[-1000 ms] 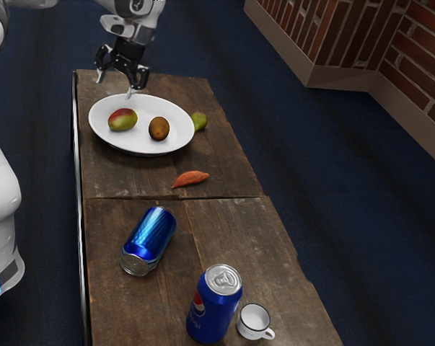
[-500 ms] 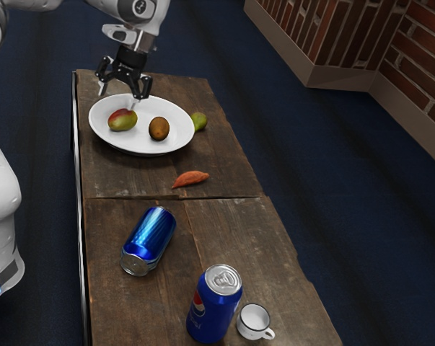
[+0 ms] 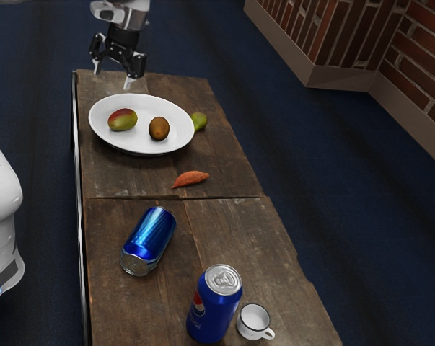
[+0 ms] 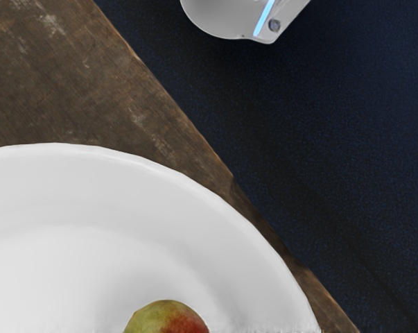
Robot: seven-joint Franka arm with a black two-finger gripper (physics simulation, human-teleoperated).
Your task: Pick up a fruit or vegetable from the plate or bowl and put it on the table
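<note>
"Dark blue floor (image 3: pixel 332 252) around a wooden table (image 3: pixel 224 238), brick wall (image 3: pixel 419 72) off to the exterior view's right. Where's the fruit?"

"On the white plate (image 3: pixel 175 119): a red-green mango (image 3: pixel 122 120), likeliest target, and a brown fruit (image 3: pixel 159 129) beside it."

"And the gripper (image 3: pixel 112 77)?"

"Raised near the plate's far edge, fingers spread, nothing between them."

"What could spoil it?"

"Coming down off-centre, I'd say. A finger might catch the rim and tip the plate, or squeeze one end of the mango and send it rolling (round things love an excuse) into its neighbour."

"Count everything?"

"One plate, two fruits on it. Around it on the table: one green pear (image 3: pixel 199 121), one orange vegetable (image 3: pixel 191 179), two blue cans, one lying (image 3: pixel 149 241) and one upright (image 3: pixel 216 306), and one white mug (image 3: pixel 253 321)."
</note>
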